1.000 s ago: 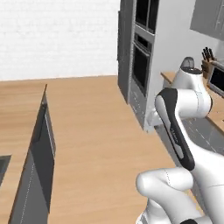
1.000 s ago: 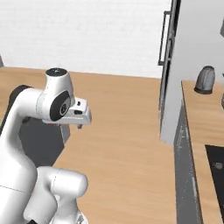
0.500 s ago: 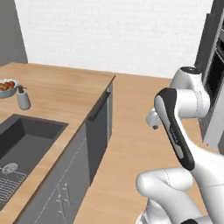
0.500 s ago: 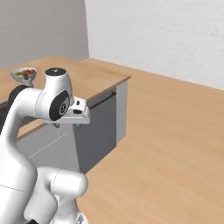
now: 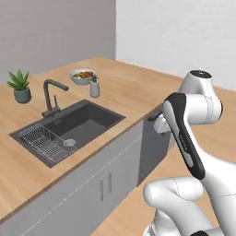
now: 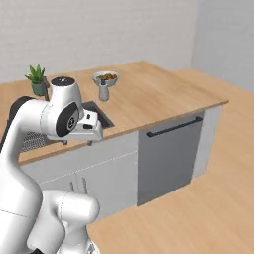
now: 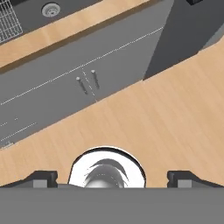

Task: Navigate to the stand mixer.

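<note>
The stand mixer is out of view. My gripper (image 5: 161, 124) is held folded in front of the arm at counter height, beside the island's edge. From the right base view the gripper (image 6: 84, 135) points down toward the floor. In the hand view its two dark fingertips (image 7: 42, 177) stand far apart at the bottom, open, with nothing between them, over wooden floor.
A wooden-topped island carries a dark sink (image 5: 87, 122) with a faucet (image 5: 50, 94) and dish rack (image 5: 44, 138), a potted plant (image 5: 19, 85), a fruit bowl (image 5: 83, 76) and a small bottle (image 5: 95, 87). A dishwasher (image 6: 171, 156) and grey cabinet doors (image 7: 87, 83) face open floor.
The whole picture has swung: the base has turned away from the wall ovens and tall cabinets to face the sink island. The arm keeps the same folded pose.
</note>
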Tool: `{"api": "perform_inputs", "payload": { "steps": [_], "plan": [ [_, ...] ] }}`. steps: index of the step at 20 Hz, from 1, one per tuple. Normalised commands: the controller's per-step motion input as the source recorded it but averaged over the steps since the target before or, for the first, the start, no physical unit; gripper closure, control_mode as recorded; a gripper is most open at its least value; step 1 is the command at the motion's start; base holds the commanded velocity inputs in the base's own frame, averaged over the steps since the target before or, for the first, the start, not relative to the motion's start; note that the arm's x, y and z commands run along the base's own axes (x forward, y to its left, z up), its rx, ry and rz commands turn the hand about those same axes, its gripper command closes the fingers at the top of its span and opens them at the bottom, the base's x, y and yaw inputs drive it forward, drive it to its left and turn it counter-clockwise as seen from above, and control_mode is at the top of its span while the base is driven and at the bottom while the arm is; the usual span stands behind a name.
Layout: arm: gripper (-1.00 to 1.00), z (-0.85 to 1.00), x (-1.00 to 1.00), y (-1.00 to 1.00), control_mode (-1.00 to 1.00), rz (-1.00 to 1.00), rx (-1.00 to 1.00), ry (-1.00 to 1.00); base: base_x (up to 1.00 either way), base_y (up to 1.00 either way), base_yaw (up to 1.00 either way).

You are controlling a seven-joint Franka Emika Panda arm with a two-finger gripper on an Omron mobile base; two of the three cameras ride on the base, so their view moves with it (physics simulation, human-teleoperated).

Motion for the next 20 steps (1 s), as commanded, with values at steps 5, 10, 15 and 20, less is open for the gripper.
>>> {"api": "perform_inputs", "payload": {
  "steps": [5, 10, 15, 20],
  "plan": [
    [-1.00, 0.00, 0.00, 0.00, 1.00, 0.00, 0.00, 0.00, 0.00, 0.49, 0.65],
    [-1.00, 0.00, 0.00, 0.00, 1.00, 0.00, 0.00, 0.00, 0.00, 0.89, 0.59],
    [-1.00, 0.00, 0.00, 0.00, 1.00, 0.00, 0.00, 0.00, 0.01, 1.00, 0.49],
    [-1.00, 0.00, 0.00, 0.00, 1.00, 0.00, 0.00, 0.00, 0.23, 1.00, 0.30]
  ]
}}
